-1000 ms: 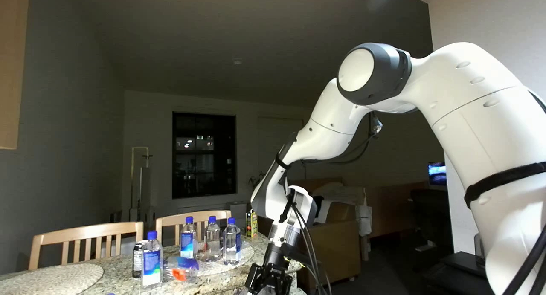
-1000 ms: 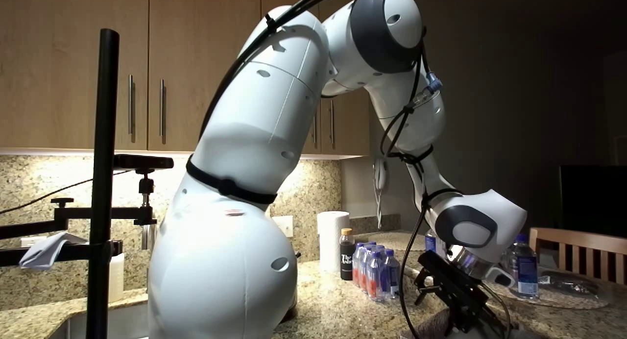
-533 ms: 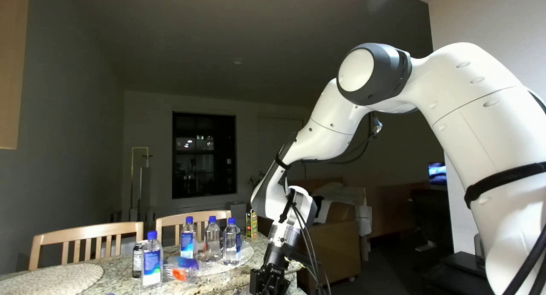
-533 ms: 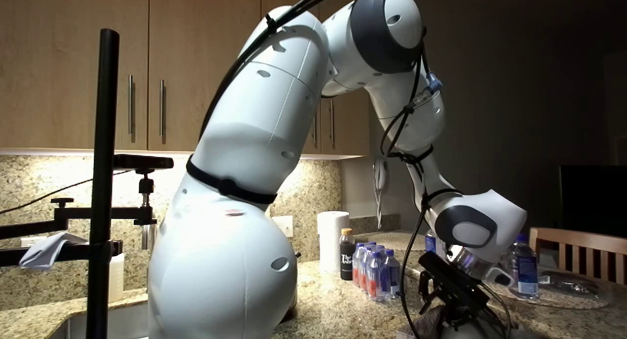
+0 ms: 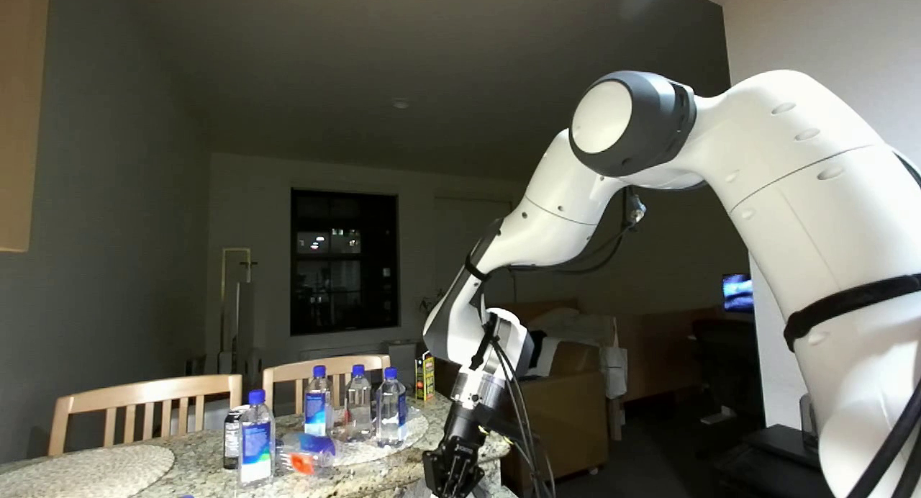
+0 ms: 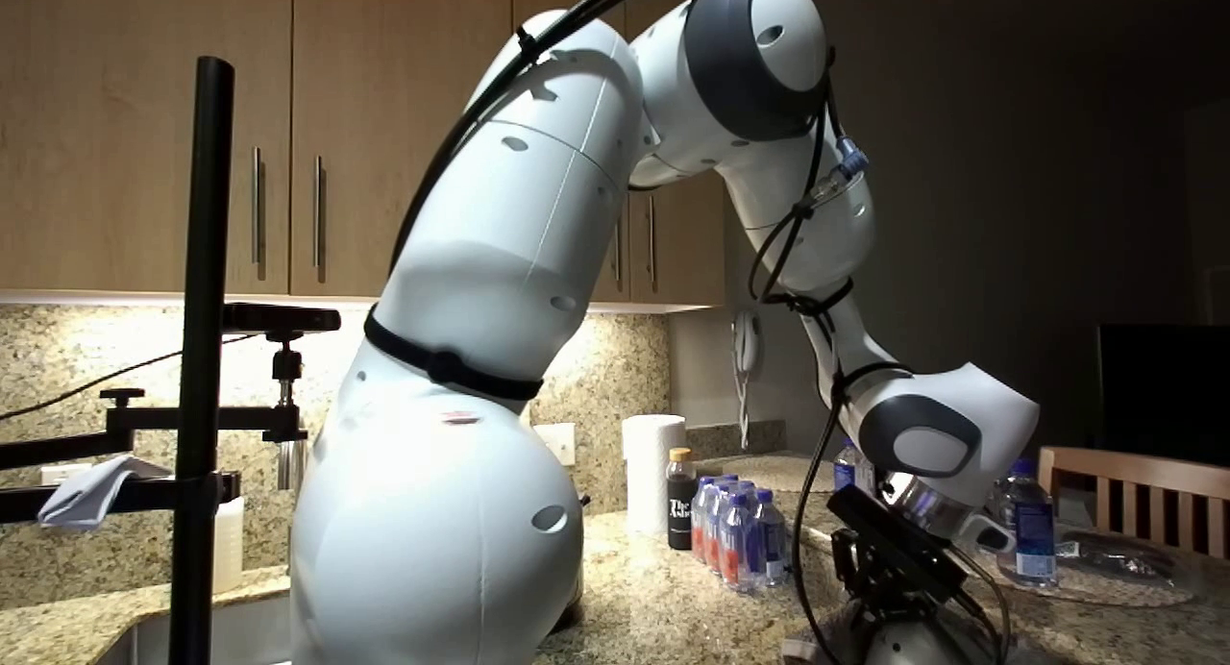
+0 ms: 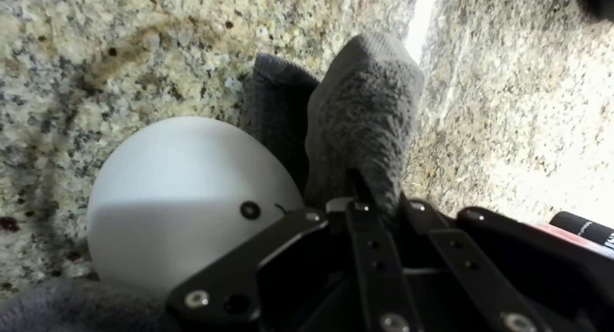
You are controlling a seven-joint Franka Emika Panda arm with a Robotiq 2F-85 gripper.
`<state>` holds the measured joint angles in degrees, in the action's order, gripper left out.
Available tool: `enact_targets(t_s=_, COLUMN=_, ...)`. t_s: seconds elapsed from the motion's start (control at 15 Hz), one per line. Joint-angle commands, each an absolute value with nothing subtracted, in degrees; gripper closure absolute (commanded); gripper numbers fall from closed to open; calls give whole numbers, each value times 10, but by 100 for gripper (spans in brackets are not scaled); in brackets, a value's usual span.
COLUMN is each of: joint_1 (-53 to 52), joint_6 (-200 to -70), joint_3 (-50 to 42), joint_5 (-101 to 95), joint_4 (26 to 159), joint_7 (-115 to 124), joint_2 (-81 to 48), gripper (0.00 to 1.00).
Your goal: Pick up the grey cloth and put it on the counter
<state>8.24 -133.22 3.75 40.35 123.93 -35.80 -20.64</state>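
Observation:
The grey cloth (image 7: pixel 364 106) is bunched up between the fingers of my gripper (image 7: pixel 383 195), which is shut on it in the wrist view. A darker fold (image 7: pixel 278 106) lies behind the pinched part, and more grey fabric (image 7: pixel 72 303) shows at the lower left. Beneath is the speckled counter (image 7: pixel 503 135), seen also in an exterior view (image 6: pixel 653 617). Low in an exterior view, the black gripper (image 5: pixel 452 476) points down at the frame's bottom edge. The camera mount mostly hides the fingers in an exterior view.
Right beside the gripper sits a smooth white rounded object (image 7: pixel 177 193) with a black dot. A black-labelled item (image 7: pixel 583 229) lies at the right. Packed water bottles (image 6: pixel 735 535), a dark bottle (image 6: pixel 679 502) and a paper roll (image 6: pixel 653 473) stand on the counter. Upright bottles (image 5: pixel 257 440) occupy a raised top.
The jaws have gone from open to shut on the cloth. Over the last half second the wrist has moved slightly.

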Motion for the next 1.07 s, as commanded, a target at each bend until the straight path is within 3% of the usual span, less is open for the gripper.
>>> enact_targets(t_s=0.0, joint_1=86, joint_6=-1291, joint_3=33, joint_5=388, joint_4=1226, joint_7=-347, joint_2=-182, gripper=88)
enact_targets(t_s=1.0, joint_1=74, joint_6=-997, joint_3=26, joint_5=324, joint_4=988, joint_7=-209, joint_2=-236, gripper=88)
